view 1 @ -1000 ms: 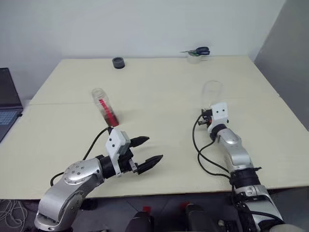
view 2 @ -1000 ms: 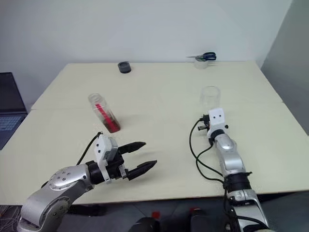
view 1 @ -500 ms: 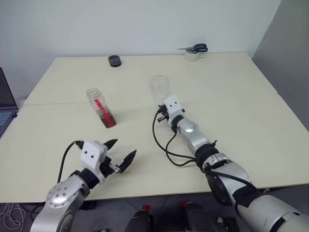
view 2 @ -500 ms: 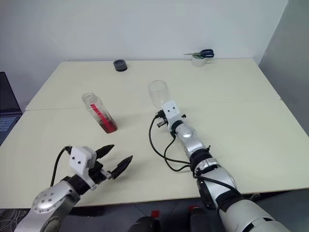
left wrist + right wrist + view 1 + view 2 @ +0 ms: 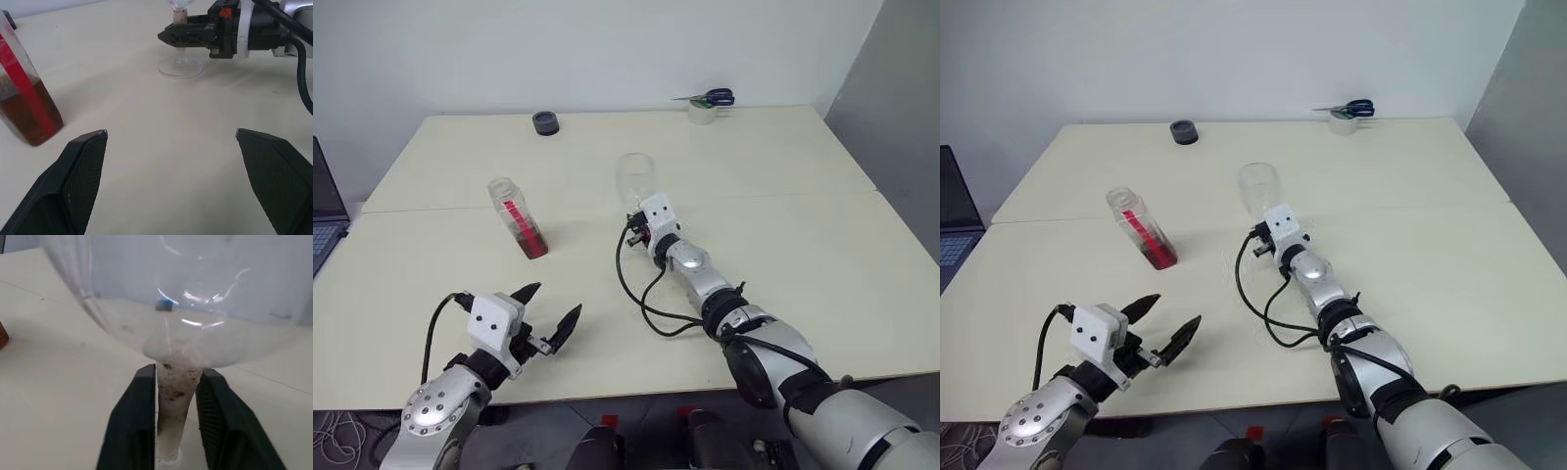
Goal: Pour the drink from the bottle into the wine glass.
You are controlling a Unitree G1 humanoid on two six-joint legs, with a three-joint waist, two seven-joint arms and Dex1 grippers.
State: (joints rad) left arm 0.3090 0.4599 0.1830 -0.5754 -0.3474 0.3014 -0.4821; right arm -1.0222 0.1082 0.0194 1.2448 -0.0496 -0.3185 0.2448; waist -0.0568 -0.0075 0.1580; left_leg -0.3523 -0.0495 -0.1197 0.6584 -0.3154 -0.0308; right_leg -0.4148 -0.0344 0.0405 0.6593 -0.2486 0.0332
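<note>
The bottle (image 5: 517, 217) stands upright on the table's left half, uncapped, with a red label strip and a little reddish drink (image 5: 532, 245) at its base. The wine glass (image 5: 634, 178) stands upright at mid-table, its foot (image 5: 181, 67) flat on the tabletop. My right gripper (image 5: 176, 372) is shut on the glass's stem just under the bowl, one finger on each side. My left gripper (image 5: 554, 301) hovers open near the table's front edge, short of the bottle (image 5: 24, 98), with nothing between its fingers.
A black round cap (image 5: 546, 121) lies at the far edge. Blue-handled scissors (image 5: 710, 98) rest on a tape roll at the back right. A laptop (image 5: 321, 211) pokes in at the left. The table's (image 5: 822, 245) right half is bare.
My right arm carried the wine glass leftward from the table's right side to its middle. The left arm drew back and left towards the front edge, its gripper still open.
</note>
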